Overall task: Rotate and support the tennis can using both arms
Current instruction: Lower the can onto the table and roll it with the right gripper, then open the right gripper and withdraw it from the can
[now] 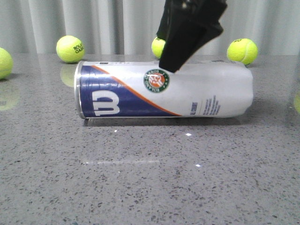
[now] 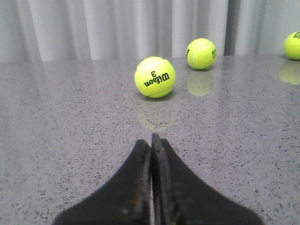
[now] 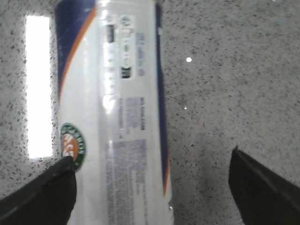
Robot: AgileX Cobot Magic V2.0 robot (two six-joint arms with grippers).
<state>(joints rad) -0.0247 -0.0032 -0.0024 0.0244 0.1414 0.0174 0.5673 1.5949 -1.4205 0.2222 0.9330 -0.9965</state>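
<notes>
The tennis can (image 1: 164, 90) lies on its side on the grey table, metal rim and navy "W" section to the left, round emblem facing the camera. My right gripper (image 1: 174, 64) comes down from above onto the can's middle, near the emblem. In the right wrist view it (image 3: 152, 154) is open and straddles the can (image 3: 122, 117), one fingertip (image 3: 61, 173) beside the emblem and the other well clear of the can. My left gripper (image 2: 151, 141) is shut and empty, low over bare table. It does not show in the front view.
Yellow tennis balls lie behind the can at the back left (image 1: 70, 48), middle (image 1: 158, 47) and right (image 1: 242, 50), one at the far left edge (image 1: 3, 62). The left wrist view shows balls ahead of the fingers (image 2: 155, 77), (image 2: 201, 53). Grey curtain behind.
</notes>
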